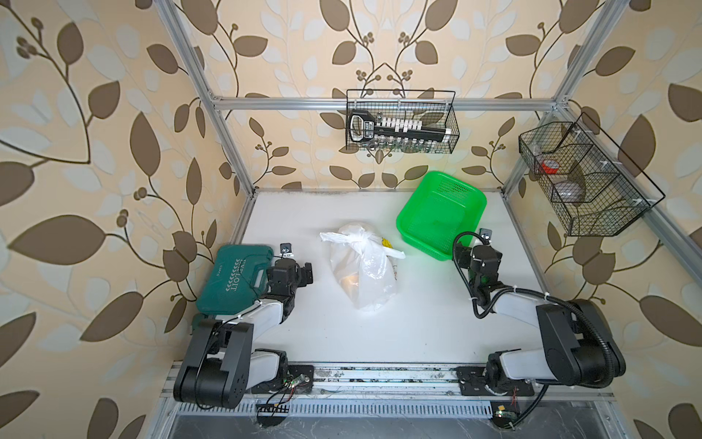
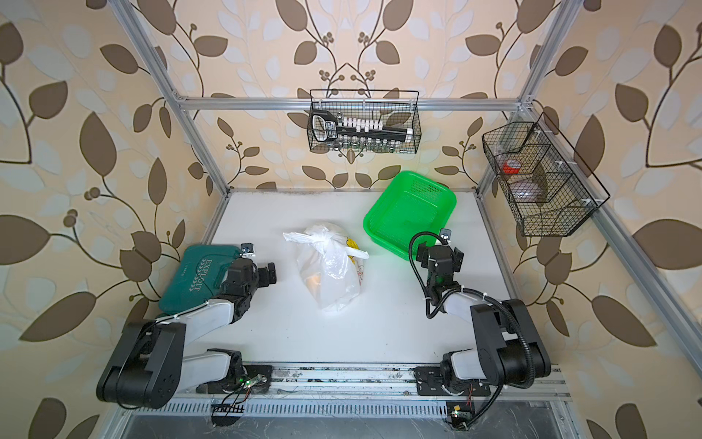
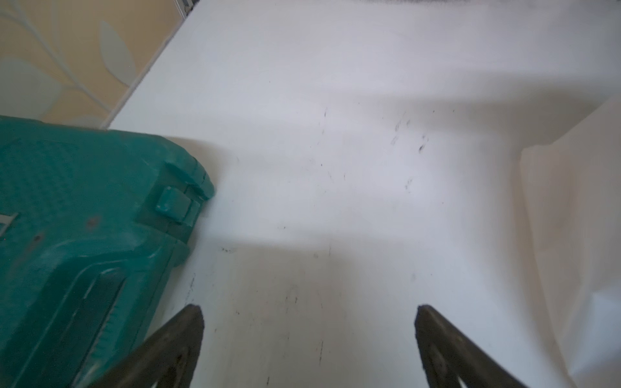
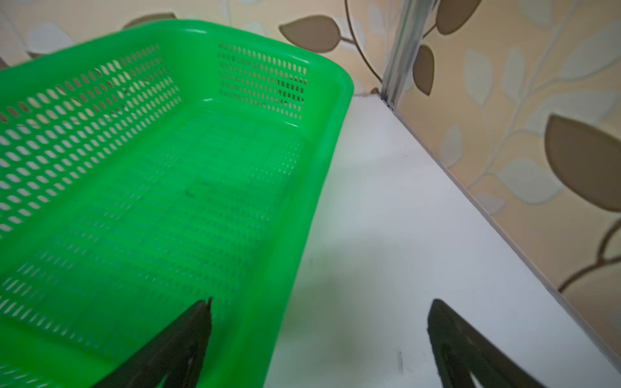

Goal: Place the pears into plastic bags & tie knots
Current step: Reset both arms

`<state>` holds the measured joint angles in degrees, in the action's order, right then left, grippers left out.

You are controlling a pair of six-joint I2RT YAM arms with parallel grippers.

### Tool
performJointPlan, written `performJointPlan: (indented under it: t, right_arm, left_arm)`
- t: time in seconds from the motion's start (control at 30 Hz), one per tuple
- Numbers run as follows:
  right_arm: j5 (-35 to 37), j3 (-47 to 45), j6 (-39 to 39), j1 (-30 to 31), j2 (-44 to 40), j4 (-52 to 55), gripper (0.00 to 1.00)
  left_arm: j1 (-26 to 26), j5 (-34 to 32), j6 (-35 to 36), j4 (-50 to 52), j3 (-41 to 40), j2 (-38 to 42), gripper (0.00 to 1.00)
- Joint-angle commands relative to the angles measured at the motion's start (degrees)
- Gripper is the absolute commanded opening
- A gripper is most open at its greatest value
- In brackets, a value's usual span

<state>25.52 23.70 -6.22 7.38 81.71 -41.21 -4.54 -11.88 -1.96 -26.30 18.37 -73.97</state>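
The plastic bag (image 1: 362, 270) (image 2: 330, 273) lies filled in the middle of the white table (image 1: 418, 323), with nothing touching it. Its handles are tied in a knot (image 1: 351, 240) (image 2: 317, 239) at the far end, ends sticking out sideways. The pears show only as a dim orange shape (image 1: 351, 281) through the film. My left gripper (image 1: 309, 273) (image 3: 309, 312) is open and empty, left of the bag, whose edge (image 3: 578, 235) shows in the left wrist view. Open and empty too, my right gripper (image 1: 478, 249) (image 4: 319, 309) is over the near corner of the green basket.
The empty green perforated basket (image 1: 442, 213) (image 4: 329, 151) stands at the back right. A dark green tool case (image 1: 235, 277) (image 3: 84, 218) lies at the left under the left arm. Black wire baskets hang on the back wall (image 1: 400, 121) and the right wall (image 1: 585, 178).
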Motion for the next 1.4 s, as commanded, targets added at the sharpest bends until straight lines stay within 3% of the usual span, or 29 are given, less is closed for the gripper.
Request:
performJointPlan:
  t: [0.0,0.1,0.17,0.2,0.27,0.4,1.3,1.37]
  right_arm:
    - [-6.14,-5.28,7.45,-0.02,3.85,-15.99,1.0]
    - [-12.29,-5.59,5.84,-2.75,2.88,-13.74,1.0]
    - [-17.43,-6.85,2.65,-6.99,4.7,-16.94,1.0]
    - [-17.58,-7.95,3.29,-6.96,6.36,-21.51,1.0]
    - [-17.32,-6.82,2.75,-7.01,4.66,-15.93,1.0]
    - [-17.3,-7.14,2.7,-7.06,5.05,-17.4,1.0]
    - [-20.03,-8.2,3.14,-7.44,3.58,-17.87,1.0]
    - [-25.66,-13.15,5.63,-7.38,3.17,-26.88,1.0]
  left_arm:
    - [-0.01,3.82,3.09,-13.79,2.1,-4.04,0.99]
    - [0.05,4.84,3.85,-21.98,0.9,-11.59,0.99]
    - [0.73,5.63,3.42,-18.68,2.68,-12.39,0.99]
    - [1.16,6.65,2.94,-16.73,3.39,-11.71,0.99]
    - [1.48,7.04,3.03,-17.02,3.59,-12.35,0.99]
    - [3.2,10.15,2.23,-14.72,4.89,-12.59,0.99]
    - [3.53,10.83,2.41,-15.75,3.96,-11.63,0.99]
    - [3.46,17.27,5.1,-19.27,0.72,-9.43,0.99]
